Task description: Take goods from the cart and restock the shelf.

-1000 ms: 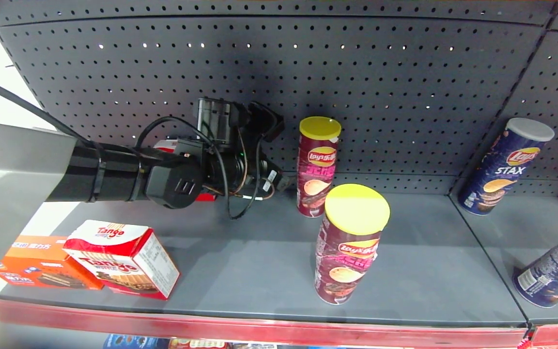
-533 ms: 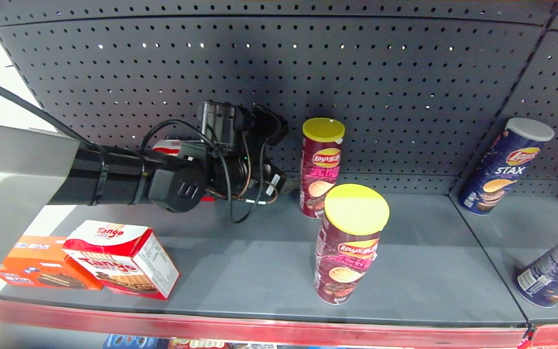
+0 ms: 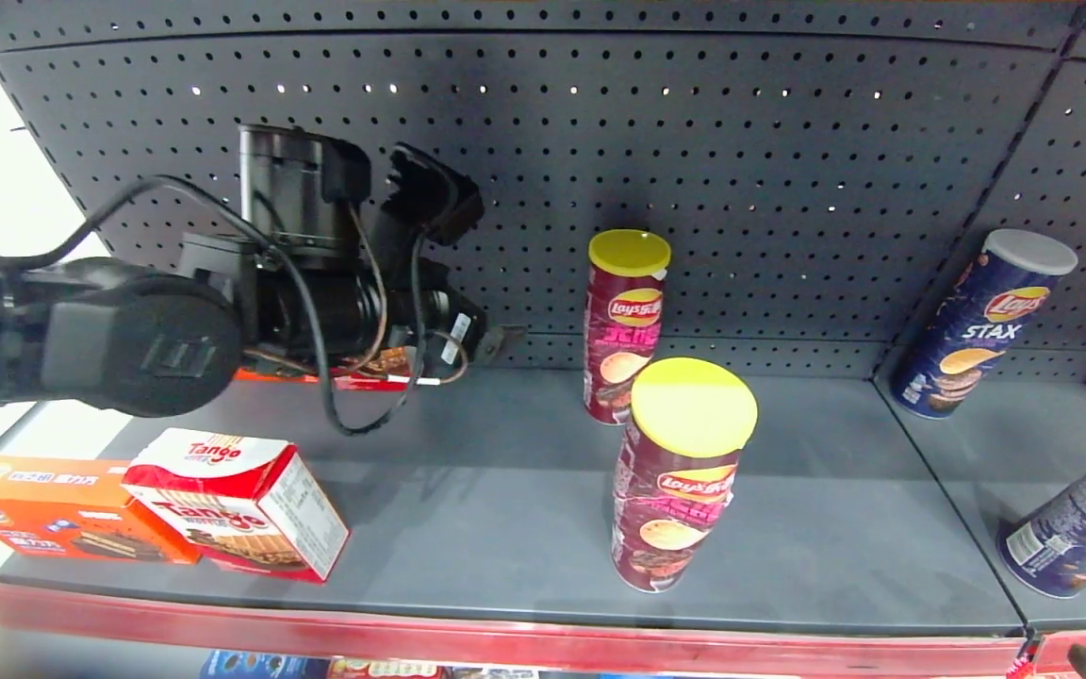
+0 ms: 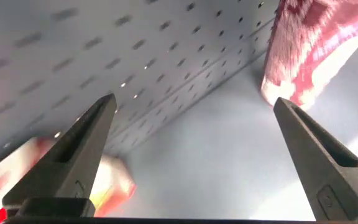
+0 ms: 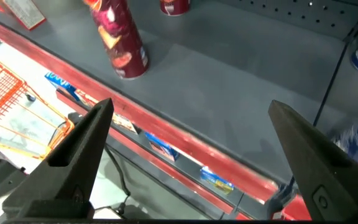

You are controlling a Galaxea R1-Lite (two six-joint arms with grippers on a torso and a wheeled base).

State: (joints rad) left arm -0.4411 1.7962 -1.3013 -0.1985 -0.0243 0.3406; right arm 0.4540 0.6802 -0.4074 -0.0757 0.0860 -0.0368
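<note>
Two maroon chip cans with yellow lids stand upright on the grey shelf [image 3: 505,500]: the rear can [image 3: 625,325] near the pegboard, the front can [image 3: 680,476] nearer the red edge. My left gripper [image 3: 498,337] hangs over the shelf to the left of the rear can, a clear gap between them. It is open and empty in the left wrist view [image 4: 194,102], with the rear can [image 4: 309,50] beyond one finger. My right gripper [image 5: 191,107] is open and empty, above the shelf's front edge, with the front can [image 5: 120,40] ahead of it.
A red-and-white wafer box [image 3: 241,505] and an orange box [image 3: 62,509] lie at the shelf's front left. Another red box [image 4: 110,180] sits behind my left arm. Blue chip cans [image 3: 981,325] [image 3: 1076,528] fill the section to the right. The orange cart [image 5: 5,93] is below.
My left arm has drawn back to the left and risen, away from the rear can, which stays standing by the pegboard. The other goods have not moved.
</note>
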